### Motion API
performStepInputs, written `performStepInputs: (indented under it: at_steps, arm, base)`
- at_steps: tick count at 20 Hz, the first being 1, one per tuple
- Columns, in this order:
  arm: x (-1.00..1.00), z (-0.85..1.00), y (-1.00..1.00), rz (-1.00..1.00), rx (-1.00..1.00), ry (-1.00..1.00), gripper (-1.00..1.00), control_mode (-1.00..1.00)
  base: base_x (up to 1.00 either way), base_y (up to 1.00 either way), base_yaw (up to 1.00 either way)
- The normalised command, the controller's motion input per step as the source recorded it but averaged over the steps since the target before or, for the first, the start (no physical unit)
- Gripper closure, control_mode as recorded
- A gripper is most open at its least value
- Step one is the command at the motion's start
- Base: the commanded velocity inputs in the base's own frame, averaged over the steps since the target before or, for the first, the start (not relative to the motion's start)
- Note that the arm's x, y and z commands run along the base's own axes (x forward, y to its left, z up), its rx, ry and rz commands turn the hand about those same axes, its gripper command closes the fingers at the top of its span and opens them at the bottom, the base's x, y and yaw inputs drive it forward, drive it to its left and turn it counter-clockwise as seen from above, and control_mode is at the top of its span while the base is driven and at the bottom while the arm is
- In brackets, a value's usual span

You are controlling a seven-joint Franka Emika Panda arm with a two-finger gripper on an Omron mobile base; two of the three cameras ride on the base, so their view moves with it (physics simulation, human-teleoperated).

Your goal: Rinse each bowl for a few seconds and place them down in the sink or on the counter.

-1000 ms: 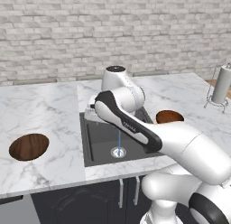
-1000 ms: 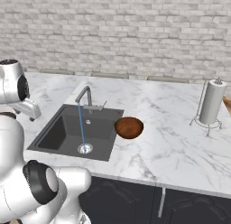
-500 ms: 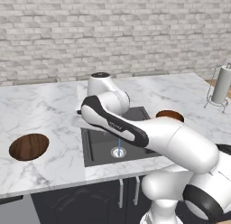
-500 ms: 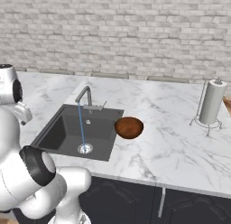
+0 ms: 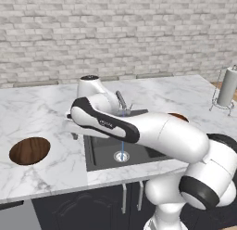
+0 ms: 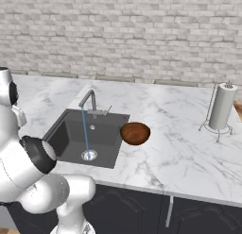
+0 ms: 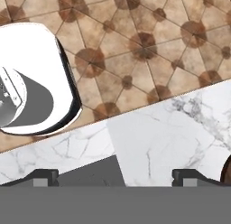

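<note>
One dark brown wooden bowl (image 5: pixel 29 150) lies on the white marble counter (image 5: pixel 41 113) far left of the sink (image 5: pixel 104 152). The other bowl (image 6: pixel 135 133) sits on the counter at the sink's right rim, and the arm half hides it in the left base view. A thin stream of water (image 6: pixel 86 134) runs from the faucet (image 6: pixel 90 98) to the drain. My gripper (image 7: pixel 115 177) is open, fingertips wide apart with nothing between them. It points down at the counter near its front edge. A brown bowl rim (image 7: pixel 227 170) shows at the right edge of the hand view.
A paper towel holder (image 6: pixel 222 108) stands on the counter at the far right. The brick wall runs behind the counter. Tiled floor (image 7: pixel 135 51) lies beyond the counter's front edge. My forearm (image 5: pixel 139 129) crosses above the sink.
The arm has swung left, from over the sink to the counter left of it. Both bowls stay put and the water keeps running. The gripper stays open.
</note>
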Motion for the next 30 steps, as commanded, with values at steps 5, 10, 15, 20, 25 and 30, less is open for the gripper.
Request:
performStepInputs:
  at_steps: [5,10,15,20,25,30]
  arm:
    - [0.05,-0.07,0.35,0.0,0.0,0.0,-1.0,-1.0]
    - [0.01,-0.08,0.31,0.0,0.0,0.0,-1.0,-1.0]
    - [0.06,-0.13,0.27,0.0,0.0,0.0,-1.0,-1.0]
    - [0.15,-0.19,0.24,0.0,0.01,-0.01,-1.0,-1.0]
    - [0.13,-0.19,0.18,0.0,0.01,-0.03,-1.0,-1.0]
    - [0.1,-0.17,0.17,0.0,0.01,-0.03,-1.0,-1.0]
  base:
    - [0.0,0.0,0.0]
    - [0.0,0.0,0.0]
    - [0.0,0.0,0.0]
    - [0.0,0.0,0.0]
    - [0.0,0.0,0.0]
    - [0.0,0.0,0.0]
